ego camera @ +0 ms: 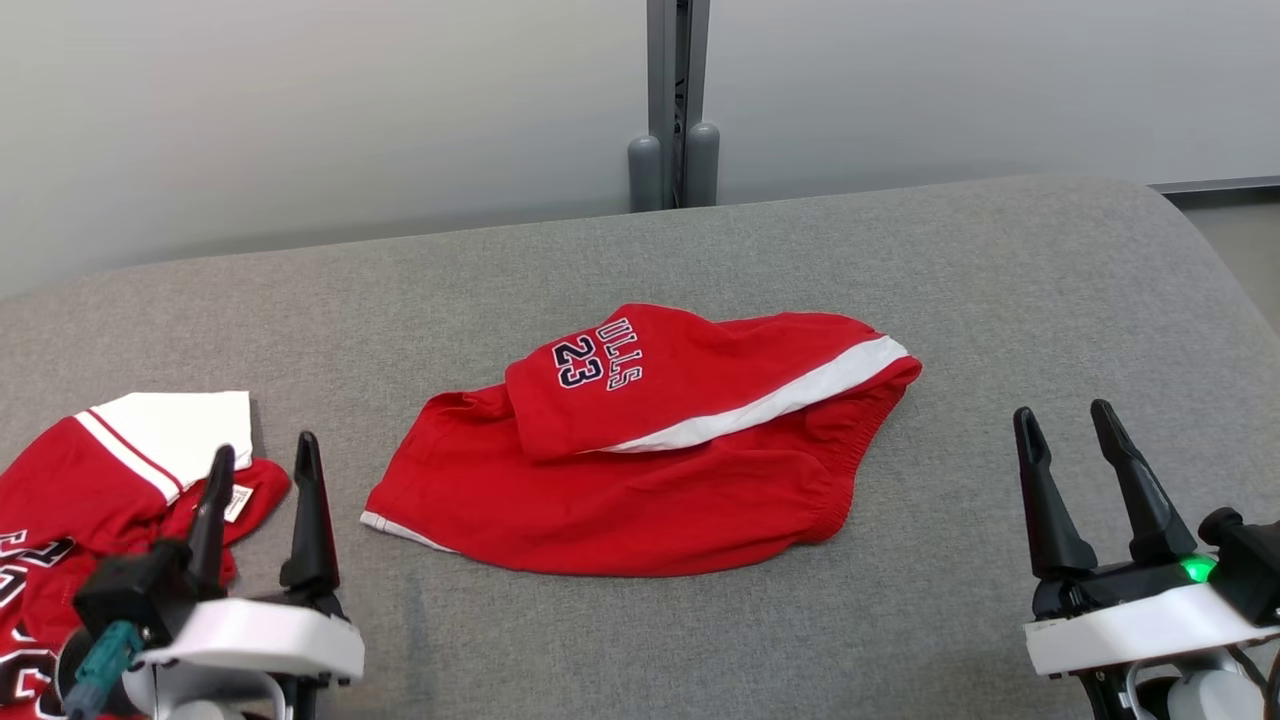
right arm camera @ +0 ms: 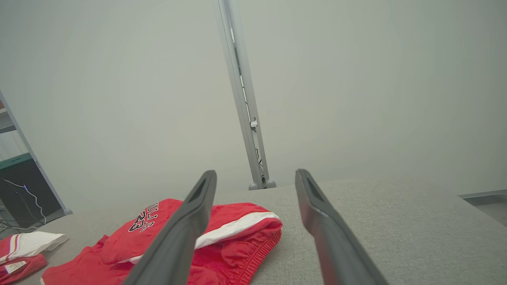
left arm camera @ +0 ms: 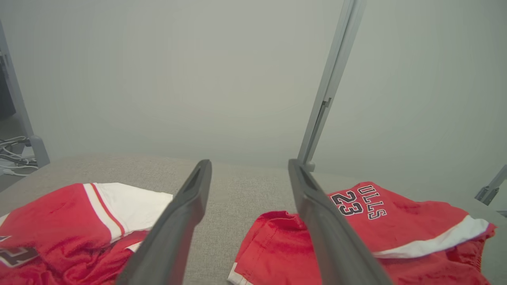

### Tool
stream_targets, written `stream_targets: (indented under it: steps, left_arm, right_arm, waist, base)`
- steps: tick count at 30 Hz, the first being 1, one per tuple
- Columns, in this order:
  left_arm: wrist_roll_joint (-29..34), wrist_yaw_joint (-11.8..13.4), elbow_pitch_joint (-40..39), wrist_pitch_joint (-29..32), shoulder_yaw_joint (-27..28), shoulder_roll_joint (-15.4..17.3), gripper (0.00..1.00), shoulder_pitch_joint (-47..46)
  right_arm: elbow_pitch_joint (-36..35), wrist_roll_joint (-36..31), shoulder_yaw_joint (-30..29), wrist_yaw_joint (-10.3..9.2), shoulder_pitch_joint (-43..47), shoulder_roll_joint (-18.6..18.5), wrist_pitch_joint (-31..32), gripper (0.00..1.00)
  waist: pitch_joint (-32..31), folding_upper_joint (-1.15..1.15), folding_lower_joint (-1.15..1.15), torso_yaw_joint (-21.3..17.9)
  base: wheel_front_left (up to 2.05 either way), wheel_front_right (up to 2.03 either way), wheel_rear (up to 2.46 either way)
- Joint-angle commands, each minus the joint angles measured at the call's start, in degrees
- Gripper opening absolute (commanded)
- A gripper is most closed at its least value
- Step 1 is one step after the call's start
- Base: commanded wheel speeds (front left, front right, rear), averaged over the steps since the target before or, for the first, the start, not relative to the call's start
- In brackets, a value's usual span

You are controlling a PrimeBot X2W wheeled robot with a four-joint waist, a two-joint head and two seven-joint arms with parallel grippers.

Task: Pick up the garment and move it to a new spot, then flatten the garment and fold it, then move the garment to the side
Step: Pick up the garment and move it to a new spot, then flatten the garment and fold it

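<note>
A pair of red shorts [ego camera: 640,450] with a white side stripe and the number 23 lies loosely folded in the middle of the grey padded surface [ego camera: 1000,300]. The same garment [left arm camera: 364,233] appears right of my left fingers, and the garment [right arm camera: 233,233] also lies behind my right gripper's left finger. My left gripper [ego camera: 265,455] stands open at the lower left, apart from the shorts. Over at the lower right my right gripper [ego camera: 1065,415] is open too, with nothing between its fingers.
A second red and white jersey [ego camera: 110,480] lies at the left edge, partly under my left gripper. A grey post [ego camera: 675,100] stands behind the surface against a pale wall. The surface drops off at the far right [ego camera: 1230,270].
</note>
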Motion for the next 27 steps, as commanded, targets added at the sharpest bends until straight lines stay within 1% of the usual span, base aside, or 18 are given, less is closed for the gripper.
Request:
stream_targets:
  steps: [1,6,8,9,12,16,22,27]
  left_arm:
    - [0.93,-0.48,-0.47,-0.19,0.80,-0.38,1.00,0.93]
    - [6.15,-2.58,-1.98,-0.19,5.20,-4.07,1.00,5.36]
    - [8.31,-3.81,-2.19,-0.18,6.68,-5.80,1.00,7.01]
    - [10.20,-5.01,-2.22,-0.18,7.91,-7.37,1.00,7.95]
    - [12.65,-6.46,-2.36,-0.18,9.25,-9.70,1.00,9.32]
    - [14.73,-8.51,-1.57,-0.19,10.78,-11.98,1.00,9.23]
    - [16.70,-10.65,-0.72,-0.19,12.61,-13.74,1.00,8.43]
    - [18.05,-11.65,-0.04,-0.19,13.66,-14.59,1.00,8.15]
  right_arm:
    - [-0.23,-0.31,-0.36,0.13,0.74,-0.21,-0.11,1.00]
    - [-0.94,-0.53,-1.03,0.13,0.94,-0.16,-0.11,1.00]
    - [-1.14,-0.68,-1.21,0.13,1.11,-0.06,-0.11,1.00]
    - [-1.36,-0.75,-1.44,0.13,1.29,-0.01,-0.11,1.00]
    - [-1.61,-0.91,-1.69,0.13,1.46,-0.04,-0.11,1.00]
    - [-1.45,-1.07,-1.60,0.13,1.58,-0.08,-0.11,1.00]
    - [-1.29,-1.05,-1.52,0.13,1.16,-0.06,-0.11,1.00]
    - [-1.17,-0.85,-1.75,0.13,1.24,-0.14,-0.11,1.00]
  waist:
    - [0.03,0.00,0.00,0.04]
    - [0.15,0.00,0.00,0.44]
    - [0.19,0.00,0.00,0.64]
    - [0.31,0.00,0.00,0.79]
    - [0.47,0.00,0.00,1.07]
    - [0.62,0.00,0.00,1.45]
    - [0.54,0.00,0.00,1.46]
    - [0.47,0.00,0.00,1.47]
  base:
    - [0.00,0.00,0.00]
    - [0.00,0.00,0.00]
    - [0.00,0.00,0.00]
    - [0.00,0.00,0.00]
    - [0.00,0.00,0.00]
    - [0.00,0.00,0.00]
    - [0.00,0.00,0.00]
    - [0.00,0.00,0.00]
